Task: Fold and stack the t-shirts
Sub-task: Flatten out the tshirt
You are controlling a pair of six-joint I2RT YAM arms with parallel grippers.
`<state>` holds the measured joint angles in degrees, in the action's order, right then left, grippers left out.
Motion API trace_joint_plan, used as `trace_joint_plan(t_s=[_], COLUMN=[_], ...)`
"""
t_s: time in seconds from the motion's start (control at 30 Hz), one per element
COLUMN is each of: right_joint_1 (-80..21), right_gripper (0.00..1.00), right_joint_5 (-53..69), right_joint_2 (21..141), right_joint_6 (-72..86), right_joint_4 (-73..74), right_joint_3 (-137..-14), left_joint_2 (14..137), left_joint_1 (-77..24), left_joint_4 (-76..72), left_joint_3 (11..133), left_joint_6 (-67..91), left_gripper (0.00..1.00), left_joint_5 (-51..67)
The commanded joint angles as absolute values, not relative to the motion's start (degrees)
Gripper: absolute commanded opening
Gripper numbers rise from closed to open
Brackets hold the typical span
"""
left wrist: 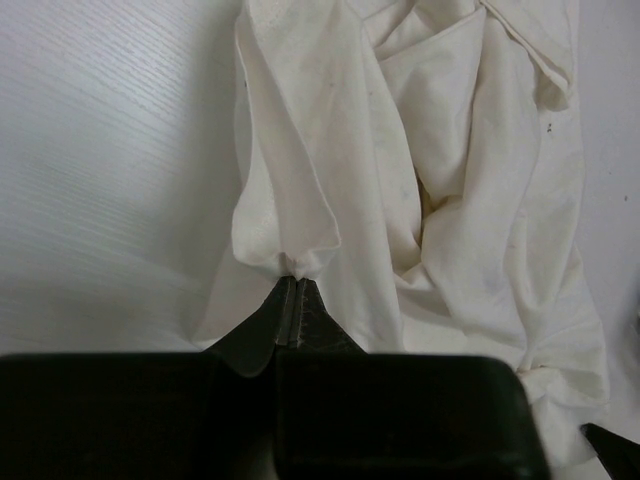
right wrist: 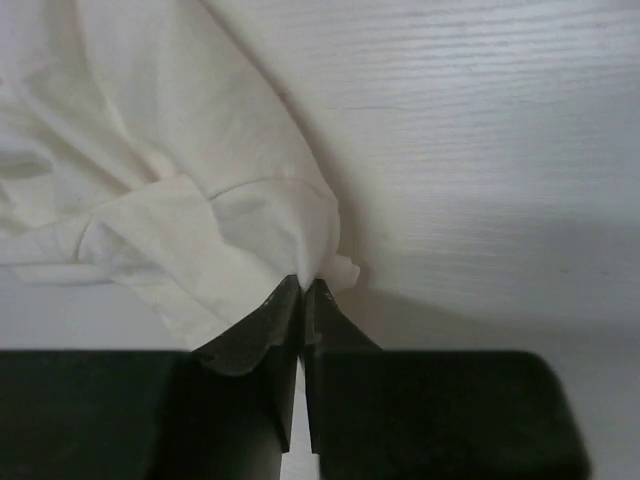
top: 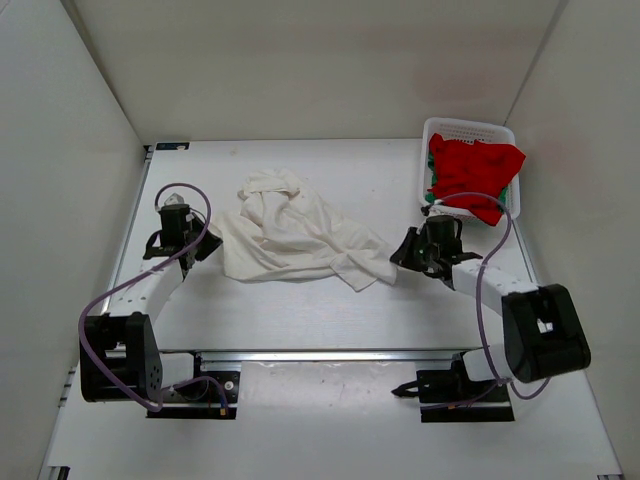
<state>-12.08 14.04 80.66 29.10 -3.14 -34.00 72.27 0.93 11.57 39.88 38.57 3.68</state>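
Closest to me, my two arms reach out over the white table (top: 300, 320), one on each side of the same shirt.

My left gripper (left wrist: 297, 284) is shut tight. Its two fingers are pressed flat together, and a small bunched bit of the off-white t-shirt (top: 295, 235) is caught right at the tips. From the left wrist view, a long fold of the cloth runs up and away from that pinch. The rest of the shirt spreads off to the right in soft wrinkles.

My right gripper (right wrist: 305, 290) is almost all the way shut too. Only a thin slit shows between the fingers. The tips sit on a corner of the same off-white shirt, and a little bit of its edge pokes out beside them. It looks like a pinch on that corner.

The off-white shirt lies in the middle of the table, between my two grippers. It is not folded. It is crumpled, with a lumpy heap at its far end and a flatter part pointing to the right.

Farther back, in the far right corner, stands a white basket (top: 470, 126) with little holes. The red t-shirt (top: 478, 168) is piled in it and hangs over the near rim. A bit of the green t-shirt (top: 431, 186) peeks out under the red one at the left side of the basket.
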Motion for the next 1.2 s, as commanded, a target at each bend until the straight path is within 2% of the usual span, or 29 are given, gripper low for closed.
trace_joint_plan(t_s=[0.0, 0.13, 0.27, 0.33, 0.37, 0.4, 0.43, 0.47, 0.5, 0.63, 0.8, 0.93, 1.17], right_joint_1=[-16.33, -24.94, -30.65, -33.92, -35.32, -35.77, -34.64, -28.71, -26.65, -23.55, -27.43, -25.4, -21.54], right_gripper=[0.01, 0.0, 0.0, 0.04, 0.07, 0.16, 0.21, 0.42, 0.44, 0.45, 0.45, 0.47, 0.47], right_joint_5=[11.7, 5.64, 6.33, 7.03, 7.12, 6.95, 6.94, 11.64, 12.82, 14.94, 8.52, 13.88, 16.25], right_joint_2=[71.48, 62.17, 56.0, 55.46, 55.98, 56.77, 57.13, 59.91, 60.03, 62.22, 59.86, 58.1, 61.0], right_joint_6=[27.43, 26.28, 29.43, 30.06, 30.32, 29.71, 29.27, 28.66, 28.65, 28.57, 31.01, 33.74, 33.48], right_joint_4=[-1.79, 11.39, 22.83, 25.47, 25.92, 25.84, 25.14, 19.48, 17.08, 14.41, 17.4, 11.61, 7.83], right_joint_3=[-35.24, -36.12, -41.38, -43.94, -45.77, -45.62, -44.83, -38.73, -36.41, -32.44, -28.93, -22.69, -22.77], left_joint_2=[70.66, 71.63, 73.04, 73.65, 74.26, 74.09, 74.7, 74.1, 73.92, 73.74, 74.27, 74.88, 74.44], left_joint_1=[1.05, 2.37, 4.65, 4.66, 4.66, 4.14, 3.61, 3.43, 3.43, 2.99, 1.85, 0.7, 0.79], left_joint_4=[11.07, 11.08, 11.6, 11.78, 11.69, 11.78, 11.69, 11.25, 11.51, 11.08, 10.72, 10.11, 10.54], left_joint_3=[43.14, 45.34, 49.73, 51.41, 52.37, 52.47, 52.99, 51.43, 50.55, 49.57, 48.87, 48.26, 47.81], left_joint_6=[38.23, 38.41, 38.85, 38.94, 38.94, 39.02, 38.68, 38.76, 38.93, 38.58, 38.93, 39.29, 39.02], left_gripper=[0.0, 0.0, 0.0, 0.0, 0.0, 0.0, 0.0, 0.0, 0.0, 0.0, 0.0, 0.0, 0.0], left_joint_5=[4.92, 6.23, 7.29, 7.47, 7.47, 7.3, 7.29, 7.12, 7.21, 6.68, 6.59, 6.15, 5.89])
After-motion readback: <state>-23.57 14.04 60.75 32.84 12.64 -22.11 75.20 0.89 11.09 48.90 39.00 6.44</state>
